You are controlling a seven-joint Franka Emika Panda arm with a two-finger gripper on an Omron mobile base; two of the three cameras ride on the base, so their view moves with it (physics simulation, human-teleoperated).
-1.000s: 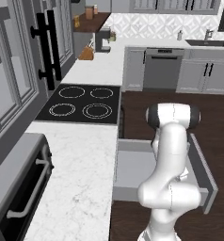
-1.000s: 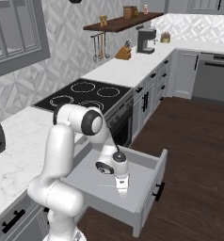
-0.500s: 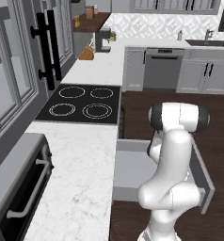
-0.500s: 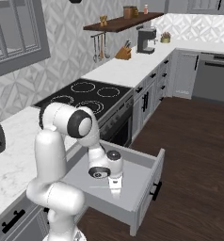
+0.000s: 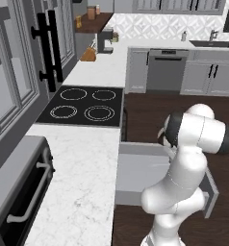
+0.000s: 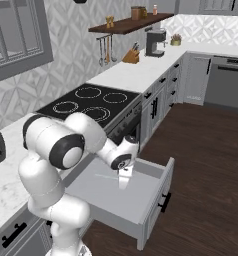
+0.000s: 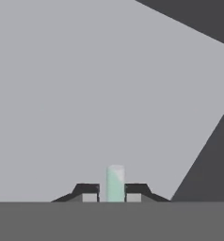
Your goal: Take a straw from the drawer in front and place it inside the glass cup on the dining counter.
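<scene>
Pale green and slender, the plastic straw (image 7: 115, 183) stands clamped between the two dark fingertips (image 7: 89, 192) of the white arm's gripper (image 6: 125, 181), whose jaws are pressed together on it over the plain grey floor of the wide, shallow grey drawer (image 6: 116, 197). In the right base view the hand has risen from where it worked half a second ago, low near the drawer floor, and the arm has folded back toward the counter edge. In the hand view the straw appears to hang free of the drawer floor, and it shows as a thin pale line beside the gripper in the right base view. That suggests the pick is done and the carry to the cup is the step in hand; the glass cup and dining counter lie outside these pictures, so most of the task probably remains.

Around the robot: a black four-ring cooktop (image 5: 85, 106) set in the white marble worktop (image 5: 78, 192), a dark coffee machine (image 6: 155, 42) beneath a brown wooden shelf (image 6: 128, 22), a steel dishwasher (image 5: 167, 72) and dark wooden flooring (image 6: 206, 165). The pulled-out drawer front panel (image 6: 158, 200) juts into the aisle, and its side walls flank the hand; a lift clear of them would likely come first.
</scene>
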